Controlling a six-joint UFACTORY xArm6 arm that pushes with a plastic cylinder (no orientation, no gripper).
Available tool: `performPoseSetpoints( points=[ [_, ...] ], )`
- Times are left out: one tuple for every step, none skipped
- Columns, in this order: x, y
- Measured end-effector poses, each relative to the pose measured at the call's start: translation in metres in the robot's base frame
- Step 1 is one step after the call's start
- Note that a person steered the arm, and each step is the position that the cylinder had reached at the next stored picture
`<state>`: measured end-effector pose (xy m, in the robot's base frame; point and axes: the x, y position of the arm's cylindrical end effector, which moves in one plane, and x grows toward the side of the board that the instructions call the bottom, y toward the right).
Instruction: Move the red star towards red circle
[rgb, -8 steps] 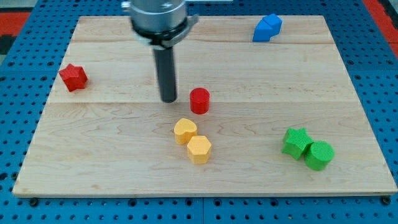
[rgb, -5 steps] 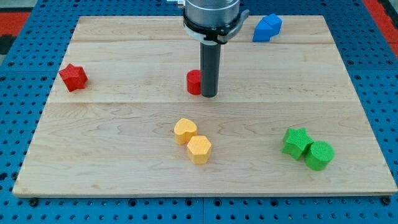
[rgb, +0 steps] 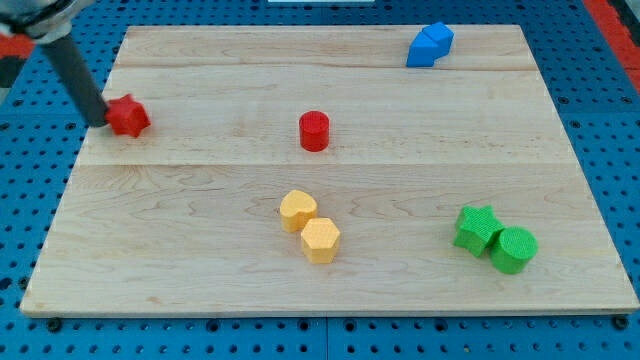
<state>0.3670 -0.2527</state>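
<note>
Pale wood makes up the worktop (rgb: 200, 215), which is laid over a blue pegboard (rgb: 30, 200) that frames it on every side of the camera view. My tip (rgb: 100, 122) is seen near the view's left edge, at the lower end of a dark rod that leans up toward the view's top left corner; it is pressed against the left side of the red star (rgb: 128, 116), or is at least set just beside it — actual contact is hard to confirm. No claw is carried by this arm, so nothing spread, pressed together or pinching can be reported. The red star is placed toward the view's upper left, close to the worktop's left edge. The red circle (rgb: 314, 131) is found near the middle of the worktop, well apart from the star and to its right, at nearly the same height in the view. Below the circle, two yellow blocks are set touching each other — a rounded yellow block (rgb: 297, 211) and a yellow hexagon (rgb: 321, 240). At the view's lower right a green star (rgb: 477, 229) is seen touching a green circle (rgb: 514, 249). A blue block (rgb: 430, 44) of angular shape is seen near the view's top right.
</note>
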Motion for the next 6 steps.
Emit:
performPoseSetpoints(
  points=[
    [0.0, 0.125],
    [-0.017, 0.072],
    [-0.061, 0.074],
    [-0.065, 0.15],
    [-0.019, 0.181],
    [-0.067, 0.171]
  ],
)
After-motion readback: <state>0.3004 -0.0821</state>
